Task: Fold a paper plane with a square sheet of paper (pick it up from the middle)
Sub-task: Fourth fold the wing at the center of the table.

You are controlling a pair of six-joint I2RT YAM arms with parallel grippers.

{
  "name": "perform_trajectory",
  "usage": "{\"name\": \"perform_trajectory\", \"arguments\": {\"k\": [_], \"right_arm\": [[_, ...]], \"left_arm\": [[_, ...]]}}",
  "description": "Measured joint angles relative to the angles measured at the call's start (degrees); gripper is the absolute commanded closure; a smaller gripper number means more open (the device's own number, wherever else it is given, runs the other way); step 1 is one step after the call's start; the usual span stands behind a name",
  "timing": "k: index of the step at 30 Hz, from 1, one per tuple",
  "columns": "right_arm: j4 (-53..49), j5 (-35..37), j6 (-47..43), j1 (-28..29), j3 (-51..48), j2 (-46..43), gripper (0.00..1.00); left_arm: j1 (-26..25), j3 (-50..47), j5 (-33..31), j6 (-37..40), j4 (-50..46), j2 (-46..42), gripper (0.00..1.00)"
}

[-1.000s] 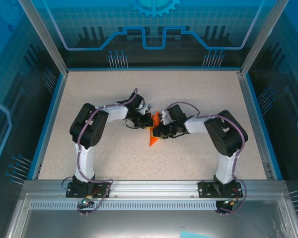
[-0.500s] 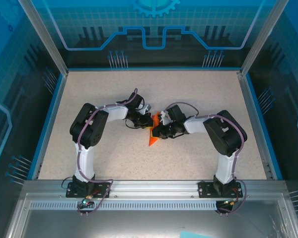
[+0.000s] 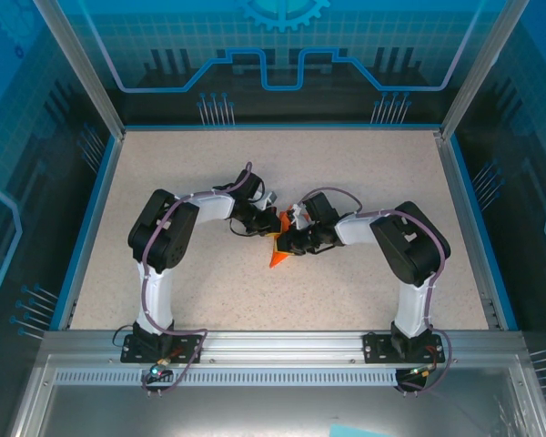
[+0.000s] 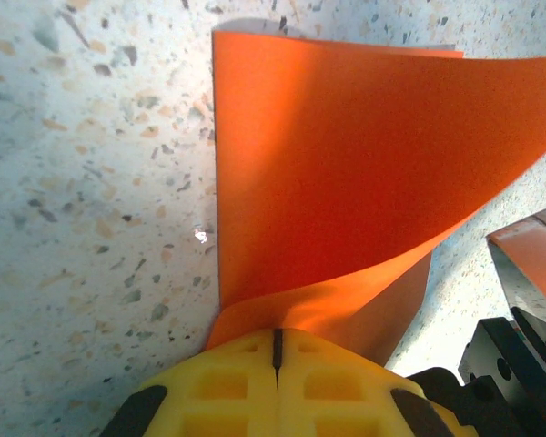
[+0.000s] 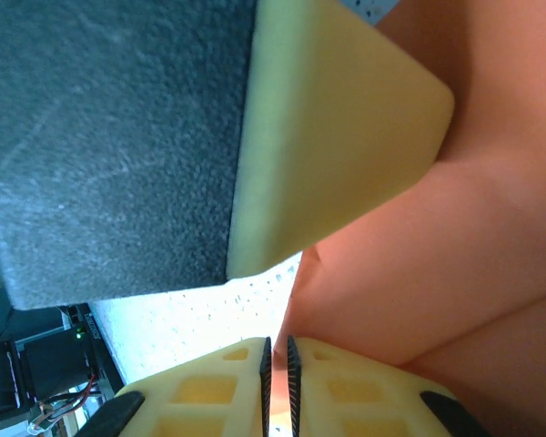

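Observation:
The orange paper plane lies at the table's middle, partly folded, its point toward the near edge. My left gripper meets its far end from the left. In the left wrist view a flap of the paper plane curls up off the table and runs in to the left gripper, whose yellow jaws are shut on it. My right gripper comes in from the right. In the right wrist view the right gripper is slightly open, with a thin orange edge of the paper plane between the pads.
The speckled tabletop is bounded by blue rails and clear walls. A yellow-padded finger of the left gripper looms just in front of the right wrist camera. Both arms crowd the centre.
The right arm has edged slightly left, and the paper's near point has shifted a little left with it. The left arm has stayed still. Both grips are unchanged.

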Motion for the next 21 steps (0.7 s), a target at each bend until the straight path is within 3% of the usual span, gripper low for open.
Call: {"name": "perform_trajectory", "arguments": {"k": [21], "right_arm": [[-5.70,1.73,-5.44,-6.23,3.02,-2.64,0.85]], "left_arm": [[-0.46,2.29,-0.52,1.22,-3.19,0.00,0.97]]}}
